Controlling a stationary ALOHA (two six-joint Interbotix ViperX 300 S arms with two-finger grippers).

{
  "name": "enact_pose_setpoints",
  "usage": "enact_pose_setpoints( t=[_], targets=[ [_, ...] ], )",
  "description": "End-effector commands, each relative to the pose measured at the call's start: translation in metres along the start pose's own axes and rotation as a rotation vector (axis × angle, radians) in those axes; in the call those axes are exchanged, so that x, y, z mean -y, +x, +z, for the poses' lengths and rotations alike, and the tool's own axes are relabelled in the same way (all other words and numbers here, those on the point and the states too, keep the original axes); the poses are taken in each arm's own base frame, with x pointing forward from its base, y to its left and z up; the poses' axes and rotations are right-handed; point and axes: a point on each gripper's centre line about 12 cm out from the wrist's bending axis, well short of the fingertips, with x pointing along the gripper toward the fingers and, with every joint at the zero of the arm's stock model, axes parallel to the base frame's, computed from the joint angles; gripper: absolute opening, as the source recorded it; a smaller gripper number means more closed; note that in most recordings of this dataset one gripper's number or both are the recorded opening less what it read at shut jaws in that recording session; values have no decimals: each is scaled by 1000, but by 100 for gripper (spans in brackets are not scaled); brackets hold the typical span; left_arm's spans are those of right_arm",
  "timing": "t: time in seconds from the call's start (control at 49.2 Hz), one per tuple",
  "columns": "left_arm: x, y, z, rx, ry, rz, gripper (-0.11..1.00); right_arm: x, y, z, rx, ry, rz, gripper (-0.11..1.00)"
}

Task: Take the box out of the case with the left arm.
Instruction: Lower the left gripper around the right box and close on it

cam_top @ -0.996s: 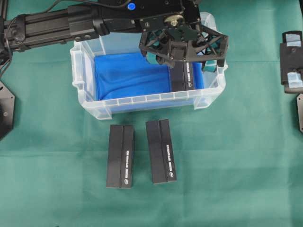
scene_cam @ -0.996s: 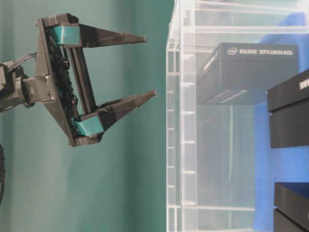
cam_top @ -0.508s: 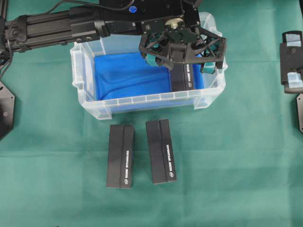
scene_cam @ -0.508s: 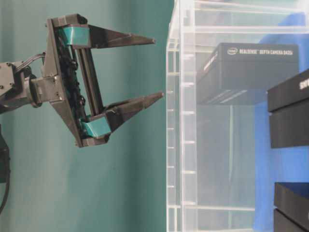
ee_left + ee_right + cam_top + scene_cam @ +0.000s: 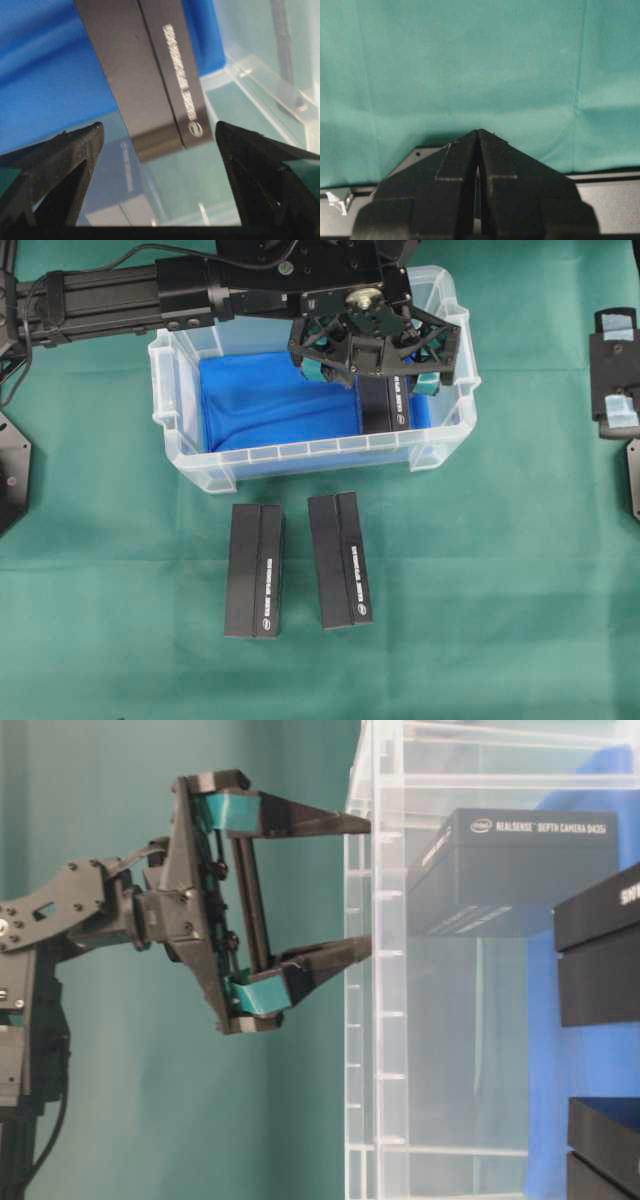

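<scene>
Lying against the right end of the case (image 5: 190,455), on its blue cloth lining (image 5: 270,405), the black box (image 5: 385,405) shows from overhead only as a narrow strip with unreadable white print, mostly covered by the left gripper (image 5: 372,358). Only the table-level view makes the lettering legible: through the clear wall the box lid reads "intel REALSENSE DEPTH CAMERA D435i". The left wrist view shows what the others hide, namely the box's end sitting between the two black fingertips (image 5: 75,150) with clear space on both sides, its white print blurred beside a round logo. At table level the left gripper's jaws stand wide apart, teal pads showing, tips at the case's rim, not touching the box. From overhead the left arm (image 5: 110,305) stretches level from the left edge across the case's back rim, wrist bent down. Two more black boxes (image 5: 255,570) lie side by side on the green cloth (image 5: 500,590) in front of the case. The right gripper (image 5: 478,137) rests over the cloth, jaws together.
</scene>
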Motion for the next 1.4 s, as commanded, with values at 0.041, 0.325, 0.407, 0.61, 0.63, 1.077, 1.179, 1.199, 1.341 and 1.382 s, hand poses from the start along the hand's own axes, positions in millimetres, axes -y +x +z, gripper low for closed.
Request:
enact_pose_setpoints(
  t=[0.041, 0.325, 0.407, 0.61, 0.63, 1.077, 1.179, 1.199, 1.341, 1.382],
  targets=[
    [-2, -26, 8, 44, -8, -74, 95, 0, -3, 3, 21, -1, 2, 0],
    [-5, -4, 12, 55, -17, -96, 95, 0, -2, 2, 21, -1, 2, 0],
    [-7, 1, 11, 54, -18, -94, 95, 0, -2, 2, 21, -1, 2, 0],
    [-12, 14, 11, 52, -20, -87, 95, 0, -2, 2, 23, 0, 2, 0],
    [-12, 16, 11, 53, -20, -89, 95, 0, -2, 2, 23, 0, 2, 0],
    [-19, 33, 8, 45, -33, -77, 95, 0, 0, 2, 17, 0, 3, 0],
    [-18, 33, 9, 46, -39, -81, 95, 0, -1, 1, 18, 3, 3, 0],
    [-18, 33, 9, 47, -42, -83, 95, 0, -1, 1, 18, 2, 3, 0],
    [-14, 31, 8, 44, -70, -99, 80, 0, -1, 1, 18, 3, 1, 0],
    [-12, 31, 8, 44, -76, -100, 70, 0, 0, 2, 17, 1, 1, 0]
  ],
)
